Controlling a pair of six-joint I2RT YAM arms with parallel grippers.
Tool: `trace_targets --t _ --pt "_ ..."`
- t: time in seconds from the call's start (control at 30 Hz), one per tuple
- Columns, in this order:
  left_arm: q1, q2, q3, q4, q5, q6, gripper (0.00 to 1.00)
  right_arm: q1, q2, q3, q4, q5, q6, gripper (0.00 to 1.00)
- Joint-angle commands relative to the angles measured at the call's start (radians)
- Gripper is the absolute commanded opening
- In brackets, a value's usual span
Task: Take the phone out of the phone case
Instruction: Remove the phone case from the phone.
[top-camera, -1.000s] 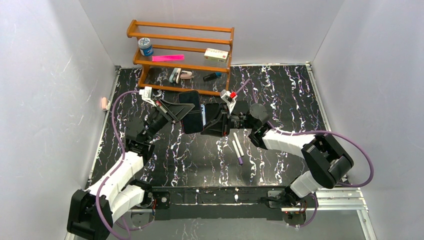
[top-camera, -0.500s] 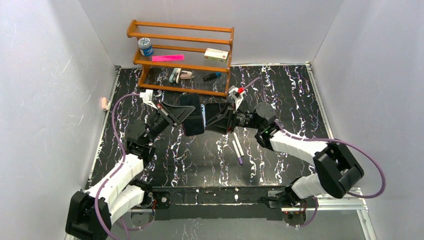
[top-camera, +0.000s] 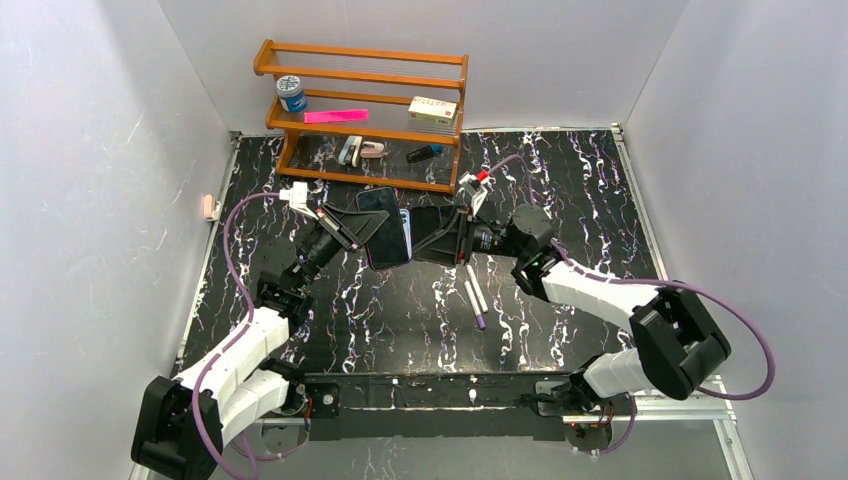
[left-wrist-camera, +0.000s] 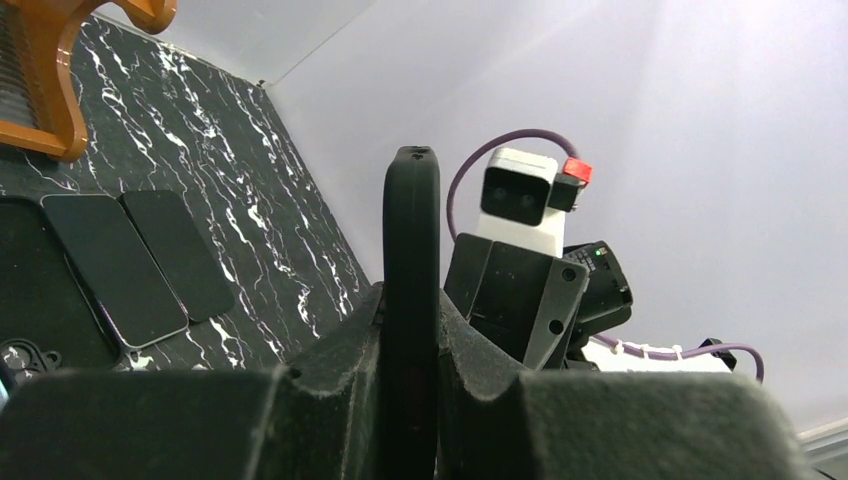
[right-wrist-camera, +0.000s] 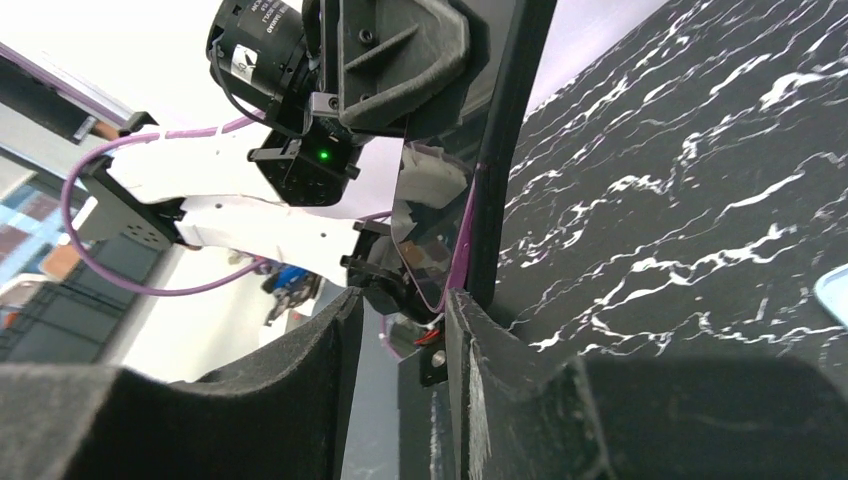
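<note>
Where your two arms meet above the surface, the case stands on edge, and your left tool is clamped on it, one finger on each face. Your right tool faces it from the other side with its jaws parted. The purple-rimmed phone dips into the gap, close against one finger and clear of the other. Phone and case are together in the air; whether the phone sits fully in, you cannot tell. Two pens lie on the surface below.
</note>
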Motion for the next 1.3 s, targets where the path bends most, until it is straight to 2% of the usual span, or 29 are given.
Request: trace_targets --t 0.0,0.53,1.27 --pt "-0.003 -0.012 0.016 0.066 -0.044 0.005 0.0 0.012 0.039 -0.001 0.125 -0.05 0.112 0.43" --pt "-0.003 -0.02 0.021 0.101 -0.032 -0.049 0.0 0.022 0.143 0.005 0.265 -0.079 0.225 0.42" --pt "-0.05 -0.03 -0.006 0.253 -0.033 -0.168 0.0 0.021 0.227 0.06 0.28 -0.035 0.194 0.43"
